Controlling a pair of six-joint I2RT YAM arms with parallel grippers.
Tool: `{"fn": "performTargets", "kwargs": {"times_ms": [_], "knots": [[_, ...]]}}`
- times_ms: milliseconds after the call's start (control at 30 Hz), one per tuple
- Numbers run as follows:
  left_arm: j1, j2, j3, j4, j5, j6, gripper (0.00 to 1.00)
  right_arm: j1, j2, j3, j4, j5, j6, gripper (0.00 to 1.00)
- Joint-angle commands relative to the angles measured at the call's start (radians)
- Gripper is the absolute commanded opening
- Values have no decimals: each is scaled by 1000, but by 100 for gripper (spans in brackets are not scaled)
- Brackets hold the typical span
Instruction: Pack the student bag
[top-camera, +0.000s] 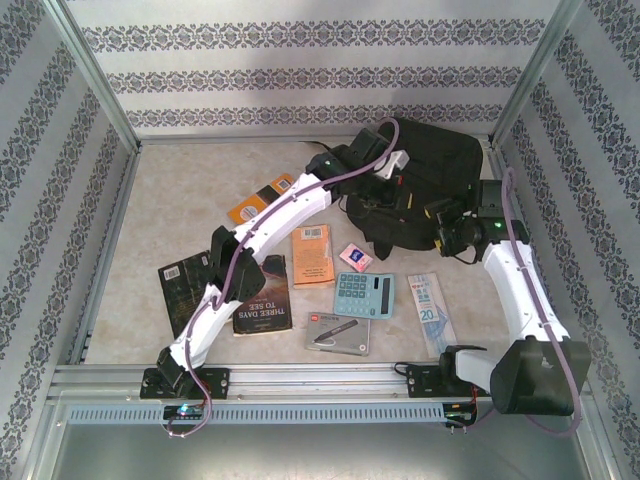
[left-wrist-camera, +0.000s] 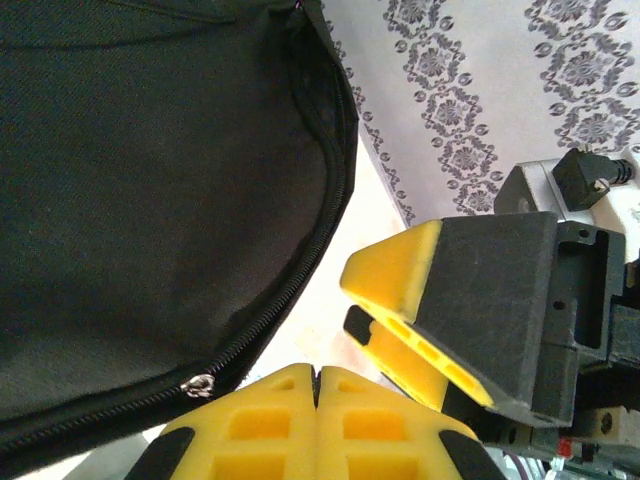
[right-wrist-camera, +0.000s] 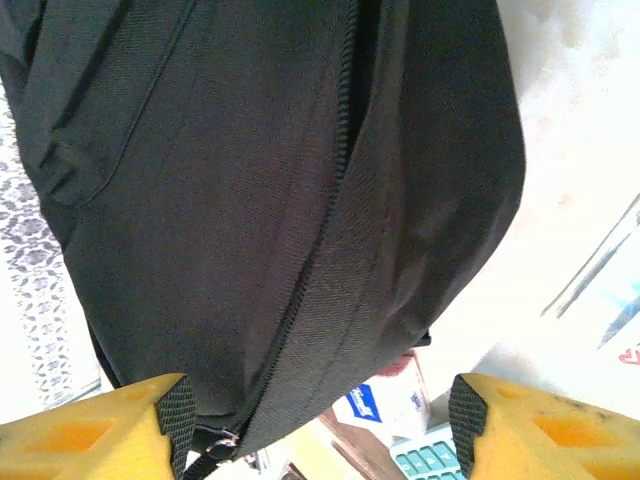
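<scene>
The student bag (top-camera: 435, 165) lies at 1 o'clock on the table (top-camera: 180, 200), zipper facing both arms. The left gripper (left-wrist-camera: 317, 378) has its pads pressed together, nothing visible between them, just beside the zipper pull (left-wrist-camera: 200, 385). The right gripper (right-wrist-camera: 320, 392) stands apart astride the zipper line, probably to steady the bag for opening.

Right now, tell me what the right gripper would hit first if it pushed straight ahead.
The backpack: its black fabric lies directly ahead of the open right gripper, though depth is hard to judge.
</scene>
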Motion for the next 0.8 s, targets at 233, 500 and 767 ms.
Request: {"fn": "performTargets", "kwargs": {"times_ms": [233, 500, 767], "knots": [[-15, 12, 38, 64, 36, -5, 0, -1, 118, -32, 56, -20, -12, 53], [-1, 0, 28, 5, -3, 54, 0, 1, 202, 20, 58, 0, -109, 27], [48, -58, -67, -2, -56, 98, 0, 0, 199, 22, 14, 103, -170, 5]]}}
